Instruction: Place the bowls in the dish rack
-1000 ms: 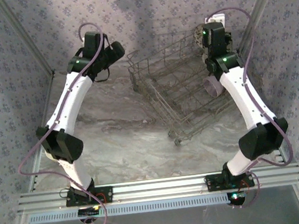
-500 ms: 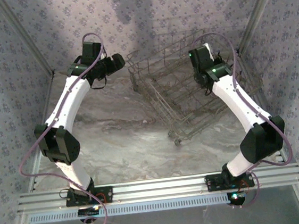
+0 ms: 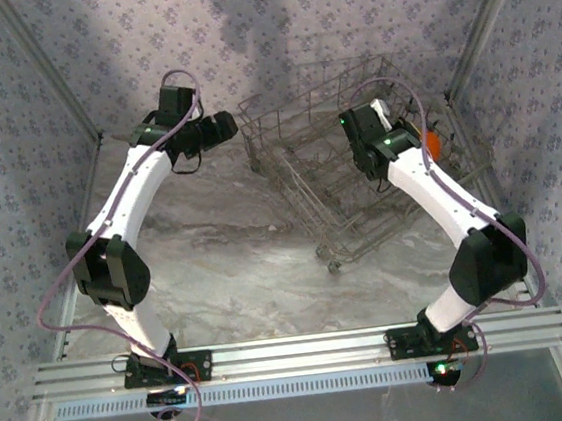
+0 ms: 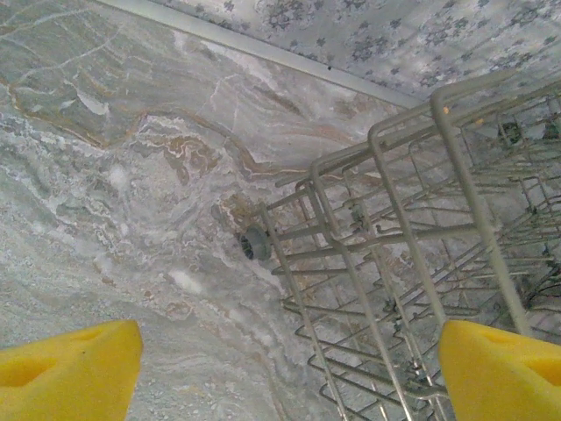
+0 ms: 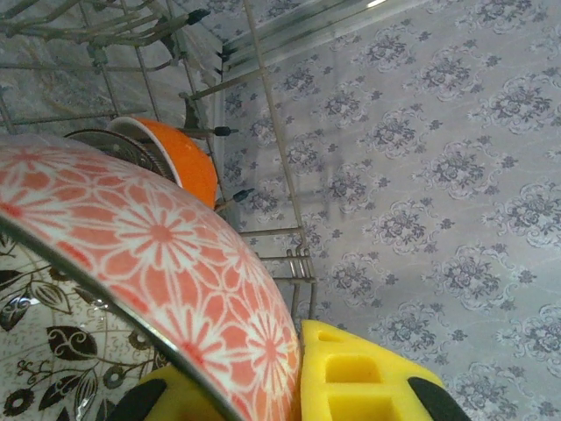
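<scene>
Dish rack (image 3: 309,189) sits diagonally; pink bowl (image 5: 158,254) tilted

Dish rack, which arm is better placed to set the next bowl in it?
Right. The right gripper is shut on a flowered bowl over the dish rack, close to the orange bowl. The left gripper is open and empty, beside the rack's corner.
</scene>
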Action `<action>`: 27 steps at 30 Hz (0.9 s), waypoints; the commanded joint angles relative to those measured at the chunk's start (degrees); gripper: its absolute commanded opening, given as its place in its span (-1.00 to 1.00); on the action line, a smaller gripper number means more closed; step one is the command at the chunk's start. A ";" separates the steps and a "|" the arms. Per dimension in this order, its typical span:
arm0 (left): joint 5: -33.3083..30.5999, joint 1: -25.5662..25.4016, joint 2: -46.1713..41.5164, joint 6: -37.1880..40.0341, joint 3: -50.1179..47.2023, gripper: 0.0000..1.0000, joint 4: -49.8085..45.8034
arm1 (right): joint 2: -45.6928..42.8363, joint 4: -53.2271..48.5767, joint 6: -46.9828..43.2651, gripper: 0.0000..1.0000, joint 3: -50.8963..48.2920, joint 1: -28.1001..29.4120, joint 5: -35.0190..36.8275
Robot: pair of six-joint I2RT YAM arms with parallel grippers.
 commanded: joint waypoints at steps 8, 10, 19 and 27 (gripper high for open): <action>0.25 -0.20 -3.40 2.23 -2.77 0.74 0.10 | 4.72 -1.88 1.71 -1.00 0.49 1.79 6.02; -0.04 -0.20 -3.68 2.32 -3.20 0.74 0.19 | 5.32 -2.11 1.72 -1.00 0.38 1.92 6.59; -0.10 -0.20 -4.38 2.76 -4.46 0.74 0.51 | 7.28 -4.54 4.80 -1.00 0.41 1.97 9.36; -0.04 -0.13 -5.26 3.28 -6.54 0.75 1.33 | 11.89 -13.27 13.96 -1.00 4.71 3.12 14.21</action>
